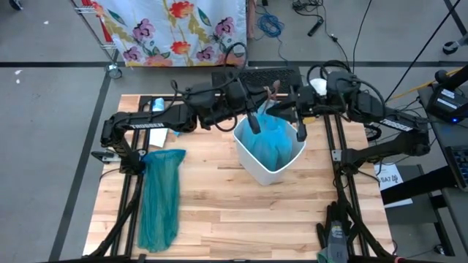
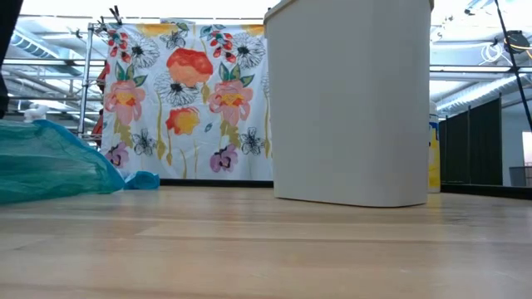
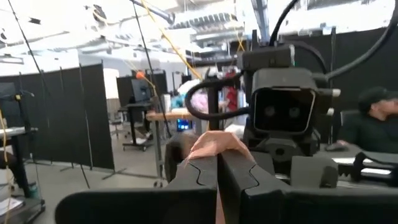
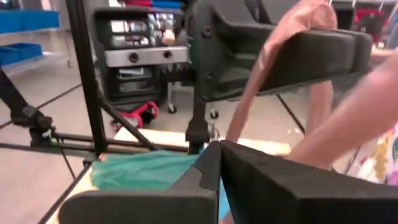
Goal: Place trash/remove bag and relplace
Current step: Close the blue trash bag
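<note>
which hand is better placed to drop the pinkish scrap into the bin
Left, probably. The left hand is shut on the pinkish tie, near the far rim of the white bin holding the blue bag. The right hand faces it, shut; its grip is unclear.

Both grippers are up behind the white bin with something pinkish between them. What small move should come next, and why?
Probably keep working the blue bag's ties to close it. The left gripper and right gripper are both shut on a pinkish-tan tie, stretched between them above the bin's far rim. The blue bag is gathered by its ties, to be closed and taken out.
</note>
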Controlling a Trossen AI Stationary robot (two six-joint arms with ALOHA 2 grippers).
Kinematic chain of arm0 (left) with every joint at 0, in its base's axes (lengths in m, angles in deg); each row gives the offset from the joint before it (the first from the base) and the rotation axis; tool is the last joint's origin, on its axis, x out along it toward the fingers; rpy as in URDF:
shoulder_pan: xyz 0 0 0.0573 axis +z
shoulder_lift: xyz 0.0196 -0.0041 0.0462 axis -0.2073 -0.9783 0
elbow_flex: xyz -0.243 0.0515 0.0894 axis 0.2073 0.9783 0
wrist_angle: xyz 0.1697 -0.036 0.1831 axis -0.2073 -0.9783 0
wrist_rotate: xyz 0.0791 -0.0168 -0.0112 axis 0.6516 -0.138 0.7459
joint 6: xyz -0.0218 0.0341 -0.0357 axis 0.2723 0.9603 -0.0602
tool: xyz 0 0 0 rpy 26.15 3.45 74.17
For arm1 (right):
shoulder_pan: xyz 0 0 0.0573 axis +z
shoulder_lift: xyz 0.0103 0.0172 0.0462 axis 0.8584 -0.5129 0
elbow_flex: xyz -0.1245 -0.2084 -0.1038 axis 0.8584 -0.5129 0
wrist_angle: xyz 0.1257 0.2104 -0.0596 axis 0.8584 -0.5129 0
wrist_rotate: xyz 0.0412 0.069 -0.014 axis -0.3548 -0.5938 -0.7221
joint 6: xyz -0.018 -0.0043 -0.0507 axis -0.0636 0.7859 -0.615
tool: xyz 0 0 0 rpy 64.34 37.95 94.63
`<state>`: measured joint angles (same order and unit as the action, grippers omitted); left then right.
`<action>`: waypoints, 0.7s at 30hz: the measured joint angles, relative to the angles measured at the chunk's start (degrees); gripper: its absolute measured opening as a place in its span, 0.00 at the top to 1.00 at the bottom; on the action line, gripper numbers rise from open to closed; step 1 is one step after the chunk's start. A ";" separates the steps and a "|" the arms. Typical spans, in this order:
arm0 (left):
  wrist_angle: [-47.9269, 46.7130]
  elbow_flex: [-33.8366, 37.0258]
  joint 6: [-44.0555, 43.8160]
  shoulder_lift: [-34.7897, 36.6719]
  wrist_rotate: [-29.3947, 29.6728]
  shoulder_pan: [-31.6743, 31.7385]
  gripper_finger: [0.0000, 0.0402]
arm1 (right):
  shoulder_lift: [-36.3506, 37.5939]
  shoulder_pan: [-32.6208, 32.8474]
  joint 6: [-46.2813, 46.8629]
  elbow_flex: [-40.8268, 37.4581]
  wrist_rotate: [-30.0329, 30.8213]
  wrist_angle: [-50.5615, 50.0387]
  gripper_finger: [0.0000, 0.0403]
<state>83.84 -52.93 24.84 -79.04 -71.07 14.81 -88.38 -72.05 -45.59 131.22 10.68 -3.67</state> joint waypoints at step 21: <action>-7.64 0.09 1.36 3.38 7.71 -1.24 1.00 | 5.90 -0.20 1.03 -0.02 3.29 -7.27 1.00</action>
<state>76.20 -52.84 26.20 -75.67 -63.36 13.57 -82.49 -72.24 -44.56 131.20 13.97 -10.94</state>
